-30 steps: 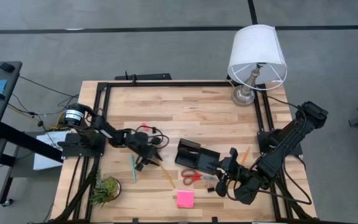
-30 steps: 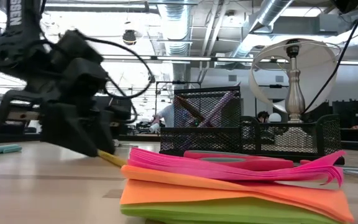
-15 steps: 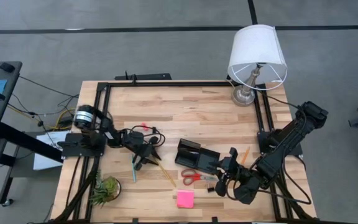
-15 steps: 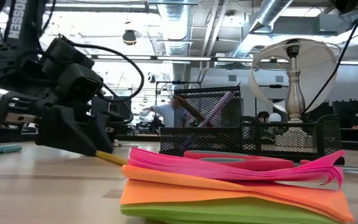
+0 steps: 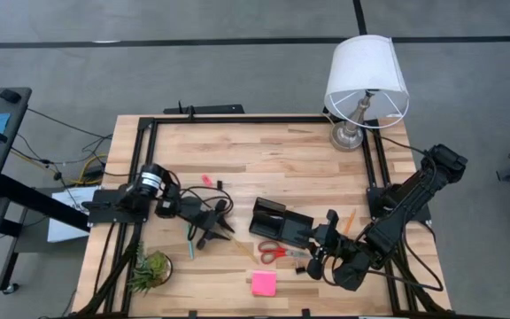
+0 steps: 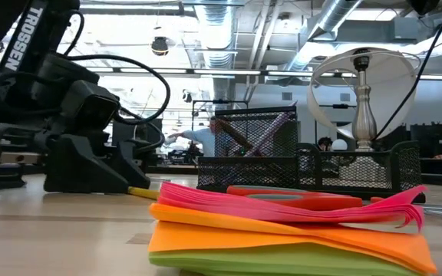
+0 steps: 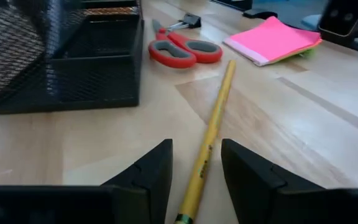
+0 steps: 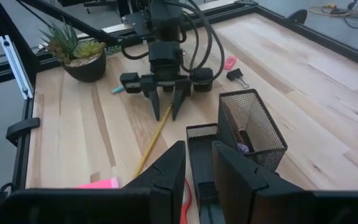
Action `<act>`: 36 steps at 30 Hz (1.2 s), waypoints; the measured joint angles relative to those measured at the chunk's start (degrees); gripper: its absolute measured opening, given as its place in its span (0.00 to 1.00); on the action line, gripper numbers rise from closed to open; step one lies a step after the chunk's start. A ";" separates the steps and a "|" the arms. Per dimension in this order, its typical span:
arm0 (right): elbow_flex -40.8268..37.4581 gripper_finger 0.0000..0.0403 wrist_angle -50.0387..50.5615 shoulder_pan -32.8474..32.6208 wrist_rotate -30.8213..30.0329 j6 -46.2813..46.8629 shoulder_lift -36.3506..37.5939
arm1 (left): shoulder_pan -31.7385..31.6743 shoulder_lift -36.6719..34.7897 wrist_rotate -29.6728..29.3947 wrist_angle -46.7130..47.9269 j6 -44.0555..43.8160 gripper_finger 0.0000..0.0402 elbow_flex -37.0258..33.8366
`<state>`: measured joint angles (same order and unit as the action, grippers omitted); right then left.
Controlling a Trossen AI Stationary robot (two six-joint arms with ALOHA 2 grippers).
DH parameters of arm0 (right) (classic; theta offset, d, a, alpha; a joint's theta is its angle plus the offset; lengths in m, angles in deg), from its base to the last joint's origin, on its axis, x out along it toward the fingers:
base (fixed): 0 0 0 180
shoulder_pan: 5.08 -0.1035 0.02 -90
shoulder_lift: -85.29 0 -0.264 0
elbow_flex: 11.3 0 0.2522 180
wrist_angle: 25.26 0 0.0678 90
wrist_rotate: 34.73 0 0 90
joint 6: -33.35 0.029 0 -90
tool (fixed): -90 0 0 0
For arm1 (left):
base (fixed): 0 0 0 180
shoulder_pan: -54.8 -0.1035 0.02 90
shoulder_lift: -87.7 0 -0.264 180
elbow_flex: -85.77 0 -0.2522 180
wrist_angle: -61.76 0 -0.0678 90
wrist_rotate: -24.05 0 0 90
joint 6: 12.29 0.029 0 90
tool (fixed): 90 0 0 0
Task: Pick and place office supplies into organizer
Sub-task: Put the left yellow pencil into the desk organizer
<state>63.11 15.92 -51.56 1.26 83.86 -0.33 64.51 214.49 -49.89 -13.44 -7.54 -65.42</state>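
Since the earlier frames we see the left arm shifted only a little, its left gripper [image 5: 212, 228] still down at the tabletop [image 5: 264, 155] with jaws parted and the yellow pencil [image 7: 211, 138] lying between the tips, not pinched. We note the pencil flat on the wood, pointing away from those jaws toward the red-handled scissors [image 7: 184, 48]. Scissors lie just beside the black mesh organizer [image 5: 281, 222], on its near side, with a black binder clip [image 7: 190, 22] by their blades. We log the pink sticky-note pad [image 5: 264, 283] near the front edge, apart from the rest. A teal pen [image 5: 189, 245] lies beside the left gripper, near the potted plant [image 5: 151, 269]. A pink eraser [image 5: 206, 178] sits farther back. The right gripper [image 5: 326, 232] waits by the organizer's right end, jaws a little apart and empty. The lamp [image 5: 367, 81] stands at the far right corner.
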 joint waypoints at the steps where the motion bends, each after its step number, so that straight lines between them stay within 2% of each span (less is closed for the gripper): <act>1: 0.00 0.18 0.01 0.00 -0.01 0.01 0.00 | 0.22 -0.32 -0.02 0.53 0.02 0.32 0.02; 5: 0.00 0.18 0.33 0.00 -0.03 0.01 0.00 | 0.68 -0.51 1.18 1.08 0.21 0.32 0.11; 8: 0.00 0.18 0.49 0.00 -0.02 -0.01 0.00 | 0.85 -0.51 2.05 1.18 0.22 0.27 0.39; 15: 0.00 0.18 0.52 0.00 -0.01 -0.05 0.00 | 4.38 -0.53 2.28 4.16 -2.04 0.03 4.24; 20: 0.00 0.18 0.61 0.00 -0.01 -0.07 0.00 | 7.14 -0.53 -4.14 4.94 -4.05 0.02 5.07; 28: 0.00 0.18 0.76 0.00 0.14 -0.05 0.00 | 7.35 -0.43 -4.46 4.02 -5.07 0.01 4.71; 31: 0.00 0.18 0.83 0.00 0.14 -0.07 0.00 | 7.43 -0.56 -4.75 4.59 -5.49 0.04 4.85; 36: 0.00 0.18 0.83 0.00 0.14 -0.07 0.00 | 7.43 -0.56 -4.90 4.58 -5.22 0.15 4.87</act>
<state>63.11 16.75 -51.56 1.40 83.79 -0.33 71.95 213.93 -54.79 -8.87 -12.76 -60.54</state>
